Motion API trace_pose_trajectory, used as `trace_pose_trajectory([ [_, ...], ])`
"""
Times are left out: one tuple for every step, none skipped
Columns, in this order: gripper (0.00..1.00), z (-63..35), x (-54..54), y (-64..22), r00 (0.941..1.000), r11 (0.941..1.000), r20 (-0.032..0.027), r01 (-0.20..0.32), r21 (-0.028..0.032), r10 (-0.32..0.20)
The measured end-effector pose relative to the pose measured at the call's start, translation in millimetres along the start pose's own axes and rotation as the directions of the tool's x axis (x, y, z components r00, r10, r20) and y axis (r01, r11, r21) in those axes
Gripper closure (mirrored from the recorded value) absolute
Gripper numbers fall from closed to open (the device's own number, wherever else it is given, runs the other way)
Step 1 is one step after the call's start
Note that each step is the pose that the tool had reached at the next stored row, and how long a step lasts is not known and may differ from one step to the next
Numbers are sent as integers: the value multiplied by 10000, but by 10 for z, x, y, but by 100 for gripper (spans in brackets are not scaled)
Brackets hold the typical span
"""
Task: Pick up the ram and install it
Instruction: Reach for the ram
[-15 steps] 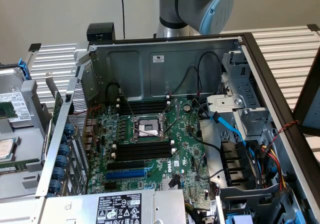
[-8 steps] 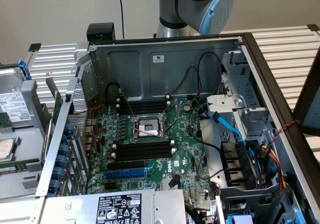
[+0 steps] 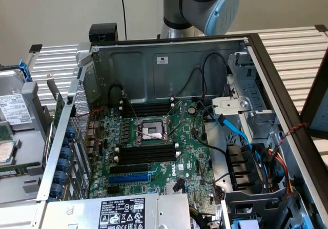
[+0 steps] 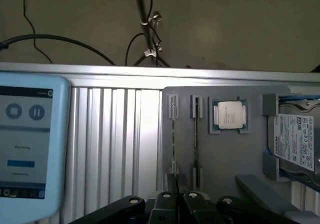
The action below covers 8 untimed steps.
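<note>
Wrist view: tray (image 4: 225, 159) holds ram (image 4: 173, 139) on edge, chip (image 4: 230, 116), drive (image 4: 296, 143). Pincer (image 4: 178, 191) nearly shut at ram end; cannot tell if gripping.

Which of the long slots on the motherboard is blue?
The blue slot sits lowest in the exterior view, nearest the labelled grey box. The other long slots, on both sides of the processor socket, are black.
</note>
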<state>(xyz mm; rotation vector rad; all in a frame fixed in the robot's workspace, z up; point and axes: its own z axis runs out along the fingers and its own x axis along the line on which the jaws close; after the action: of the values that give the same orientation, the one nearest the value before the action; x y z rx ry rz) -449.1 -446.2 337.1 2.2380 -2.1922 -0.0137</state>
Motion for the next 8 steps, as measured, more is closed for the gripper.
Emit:
trace_pose_trajectory([
  [88, 16, 8, 3, 10000, 10000, -1, -3, -2, 3],
  [88, 36, 19, 6, 10000, 10000, -1, -6, -1, 6],
  [88, 54, 30, 6, 10000, 10000, 0, -9, 0, 9],
  [88, 73, 38, 5, 10000, 10000, 2, -10, 2, 10],
  [88, 91, 38, 5, 10000, 10000, 1, -14, 0, 14],
  [88, 109, 39, -5, 10000, 10000, 0, -18, 0, 18],
  [88, 126, 37, -20, 10000, 10000, 0, -23, 0, 23],
  [88, 145, 32, -35, 10000, 10000, 1, -31, 1, 31],
])
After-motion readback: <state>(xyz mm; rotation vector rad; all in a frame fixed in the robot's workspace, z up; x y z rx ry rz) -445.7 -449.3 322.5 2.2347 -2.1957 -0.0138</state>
